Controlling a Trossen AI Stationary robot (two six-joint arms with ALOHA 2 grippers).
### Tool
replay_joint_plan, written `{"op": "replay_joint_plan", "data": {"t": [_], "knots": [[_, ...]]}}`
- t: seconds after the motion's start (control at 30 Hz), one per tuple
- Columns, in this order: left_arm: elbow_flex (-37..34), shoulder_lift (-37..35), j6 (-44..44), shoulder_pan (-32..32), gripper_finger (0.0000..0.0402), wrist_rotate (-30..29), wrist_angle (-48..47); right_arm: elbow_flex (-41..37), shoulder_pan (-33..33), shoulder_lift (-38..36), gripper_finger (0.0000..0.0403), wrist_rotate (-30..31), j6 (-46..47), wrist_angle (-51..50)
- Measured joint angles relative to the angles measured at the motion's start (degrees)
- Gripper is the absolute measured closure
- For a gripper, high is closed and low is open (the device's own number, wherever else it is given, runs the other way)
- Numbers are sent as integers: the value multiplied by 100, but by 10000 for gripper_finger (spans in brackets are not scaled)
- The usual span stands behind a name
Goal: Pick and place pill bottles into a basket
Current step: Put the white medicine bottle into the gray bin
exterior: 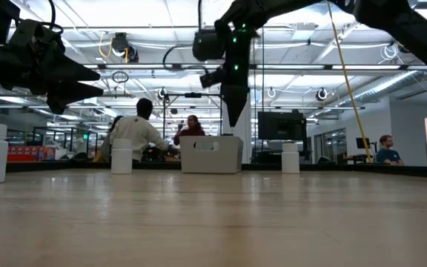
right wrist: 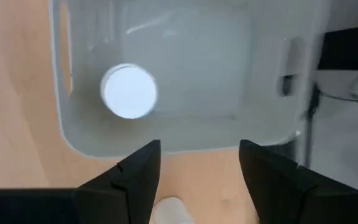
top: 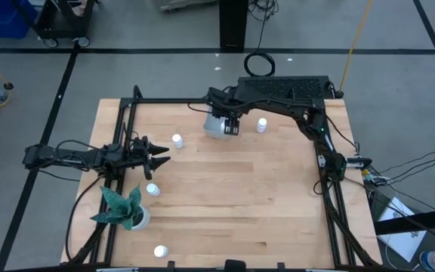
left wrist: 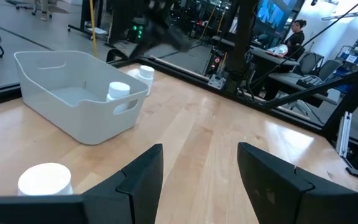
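Five small white cylindrical pill bottles are showing: one bottle [right wrist: 129, 91] is sitting inside the basket [top: 219, 125], its round flat cap facing up in the right wrist view, and four are standing loose on the table [top: 248, 204]. One loose bottle [top: 261, 125] is standing just beside the basket, one [top: 177, 140] near the left gripper [top: 159, 153], one [top: 152, 190] by the plant [top: 124, 209], one [top: 160, 251] close to the near table edge. The basket is smooth pale grey-blue plastic, rectangular, with rounded corners, a rim and slot handles, sitting toward the far side of the table.

The right gripper [top: 231, 122] is hanging over the basket, dark fingers spread wide, holding nothing. The left gripper is hovering above the left part of the table, fingers likewise parted and empty.

In the high view the right gripper is covering much of the basket, so the bottle inside is partly hidden there. A pale rounded shape between the right fingers in the right wrist view is cut off and hard to identify. The nearest bottle in the left wrist view is partly hidden by the gripper's left finger.

The table is light wood-grain planking inside a black metal frame. Beyond it a bright open workspace is showing, with people [exterior: 139, 132] sitting at desks and monitors
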Motion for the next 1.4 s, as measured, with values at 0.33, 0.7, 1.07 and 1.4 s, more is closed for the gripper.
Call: {"op": "replay_joint_plan", "data": {"t": [0.33, 0.7, 1.07, 1.4], "knots": [[0, 0, -76, 0, 190, -7, 11, 0, 266, -1207, 201, -32, 396, 254], [193, 4, -472, 5, 190, 201, 572, -771, 1052, -2626, 204, -1078, 1040, 1053], [2786, 478, -450, 5, 190, 488, -2247, -4994, 1919, -4912, 206, -1083, 1388, 5343], [5427, 2051, -105, -14, 190, 1430, -3998, -7643, 2586, -6001, 207, -1088, 1572, 9019]]}}
